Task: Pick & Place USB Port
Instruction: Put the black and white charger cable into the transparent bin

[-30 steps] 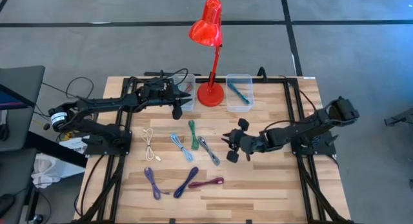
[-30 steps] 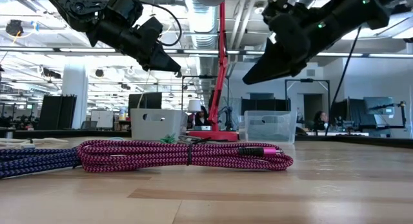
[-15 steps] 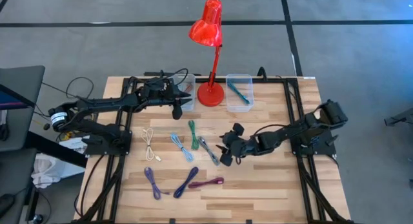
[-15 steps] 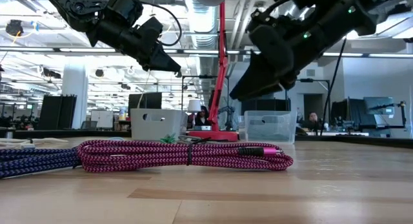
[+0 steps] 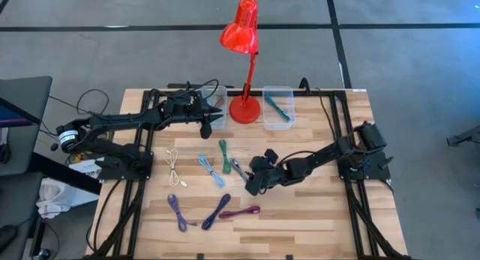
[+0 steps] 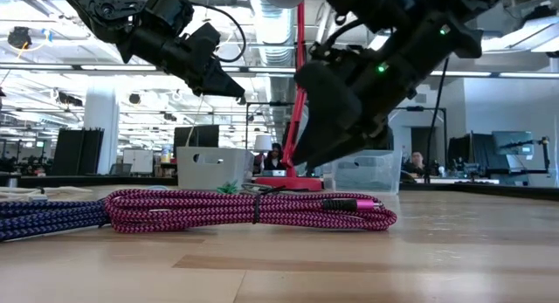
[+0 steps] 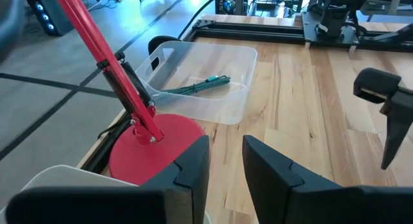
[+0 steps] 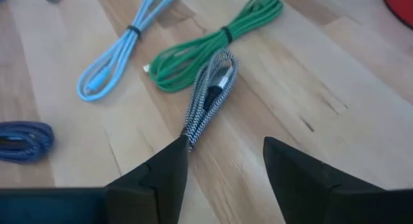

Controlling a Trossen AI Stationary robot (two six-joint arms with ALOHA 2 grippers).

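Note:
Several coiled USB cables lie on the wooden table point(image 5: 315, 207): cream point(image 5: 174, 166), light blue point(image 5: 210, 170), green point(image 5: 223, 155), grey-white braided point(image 5: 240, 170), purple point(image 5: 178, 211), dark blue point(image 5: 216, 211) and magenta point(image 5: 240, 213). My right gripper point(image 5: 253, 177) hovers open just above the near end of the grey-white cable point(image 8: 210, 101), touching nothing. My left gripper point(image 5: 204, 118) hangs over the left clear bin point(image 5: 216, 103), its fingers point(image 7: 226, 166) slightly apart with nothing between them.
A red desk lamp point(image 5: 244, 103) stands at the back between the two clear bins; the right bin point(image 5: 277, 106) holds a teal cable point(image 7: 200, 87). The green point(image 8: 213, 50) and light blue point(image 8: 116, 56) cables lie close beside the grey-white one. Bare wood lies to the right.
My right gripper has travelled toward the table's left edge and dropped lower, ending over the grey-white braided cable. The cables have stayed where they were.

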